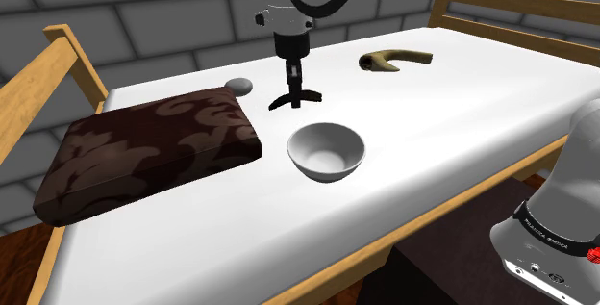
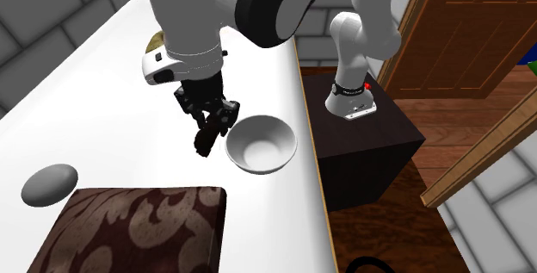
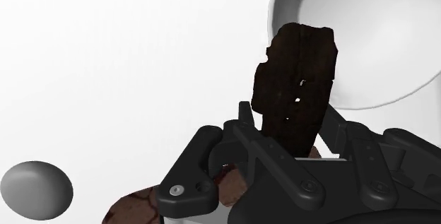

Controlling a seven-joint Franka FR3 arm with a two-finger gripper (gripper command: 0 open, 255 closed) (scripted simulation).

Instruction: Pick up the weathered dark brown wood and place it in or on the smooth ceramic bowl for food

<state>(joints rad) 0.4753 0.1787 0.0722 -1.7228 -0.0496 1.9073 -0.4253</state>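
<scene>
The gripper (image 2: 215, 118), left of centre in the second exterior view, is clamped on the wood (image 3: 297, 74), a dark, rough slab. The wood's long axis carries straight on from the fingers, slanting down toward that frame's lower left. Its free end hangs just left of the bowl (image 2: 261, 145), close over the sheet (image 2: 103, 99), with the pillow (image 2: 138, 232) below it at the frame's bottom left.

One bowl (image 1: 327, 165), one dark wood piece (image 3: 297, 81), one patterned cushion (image 1: 144, 154), one grey oval lump (image 1: 238, 85), one curved tan object (image 1: 394, 60).
</scene>
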